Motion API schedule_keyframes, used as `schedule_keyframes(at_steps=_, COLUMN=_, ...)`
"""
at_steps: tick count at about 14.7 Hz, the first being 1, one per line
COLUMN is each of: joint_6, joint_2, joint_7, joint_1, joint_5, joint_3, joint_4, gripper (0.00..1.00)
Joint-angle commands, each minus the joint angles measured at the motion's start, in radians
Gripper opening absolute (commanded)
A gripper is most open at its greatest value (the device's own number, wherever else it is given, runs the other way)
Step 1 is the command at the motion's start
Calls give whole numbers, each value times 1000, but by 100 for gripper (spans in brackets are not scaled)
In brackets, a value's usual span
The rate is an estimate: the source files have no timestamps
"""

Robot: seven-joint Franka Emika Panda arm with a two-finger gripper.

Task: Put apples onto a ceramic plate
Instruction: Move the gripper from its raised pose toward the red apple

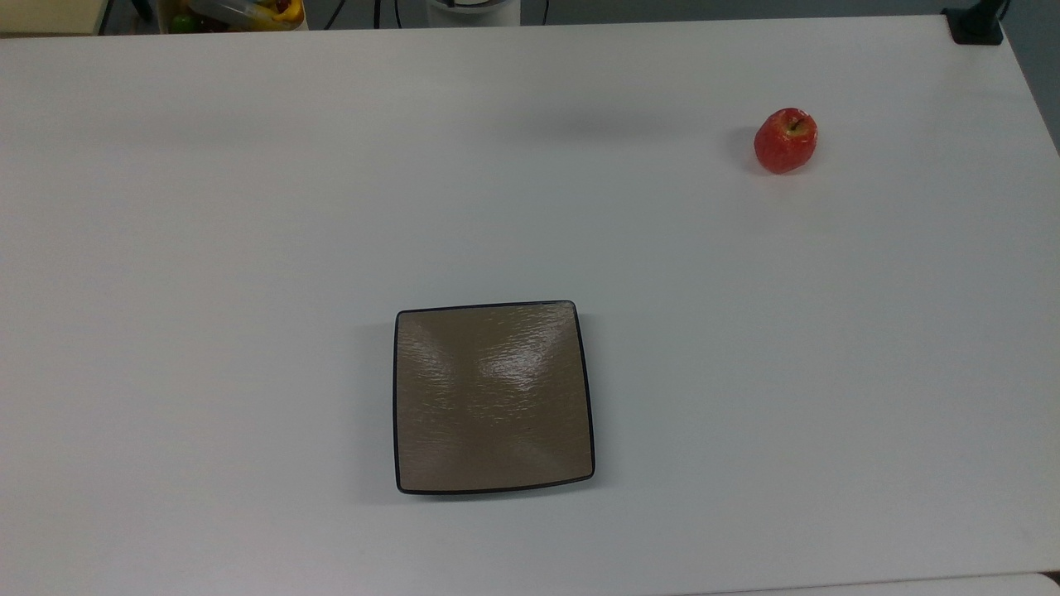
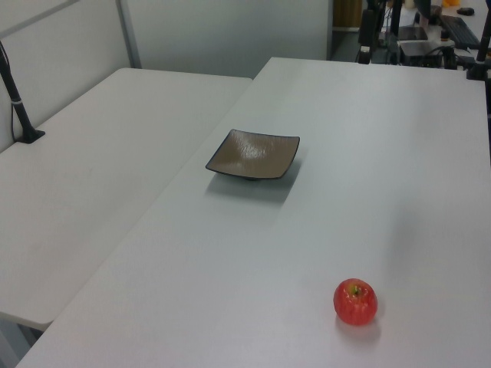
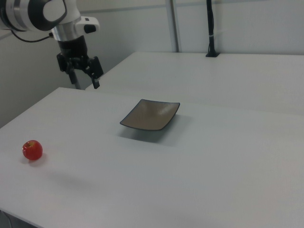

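A small red apple (image 1: 785,140) with a yellow-green patch at its stem sits on the white table near the top view's far right. It also appears low in the left view (image 2: 355,301) and at the right view's left edge (image 3: 32,149). The square tan-brown ceramic plate (image 1: 493,397) with a thin black rim lies bare near the table's middle (image 2: 253,154) (image 3: 150,114). My gripper (image 3: 86,84) hangs open and holds nothing, high above the table's back edge in the right view, well away from apple and plate.
A black clamped post (image 1: 977,25) stands at the table's top-right corner in the top view. Another black post (image 2: 19,107) rises from the adjoining table (image 2: 92,153). A box of coloured items (image 1: 240,12) sits beyond the far edge.
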Motion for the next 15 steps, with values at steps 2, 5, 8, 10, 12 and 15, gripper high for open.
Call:
schedule_keyframes(at_steps=2, joint_6=4, joint_2=-40, joint_7=-15, joint_1=126, joint_5=-6, joint_3=-8, joint_4=-36, gripper=100)
schedule_keyframes(at_steps=5, joint_6=4, joint_2=-40, joint_7=-2, joint_1=216, joint_5=-3, joint_3=5, joint_4=-33, gripper=100)
schedule_keyframes(at_steps=8, joint_6=1, joint_2=-39, joint_7=8, joint_1=256, joint_5=-2, joint_3=76, joint_4=-45, gripper=100)
schedule_keyframes(at_steps=10, joint_6=3, joint_2=-28, joint_7=15, joint_1=289, joint_5=-2, joint_3=97, joint_4=-60, gripper=100)
schedule_keyframes(at_steps=12, joint_6=18, joint_2=-13, joint_7=23, joint_1=318, joint_5=-2, joint_3=123, joint_4=-88, gripper=100)
schedule_keyframes(at_steps=15, joint_6=97, joint_2=32, joint_7=75, joint_1=335, joint_5=-30, joint_3=208, joint_4=-128, gripper=100)
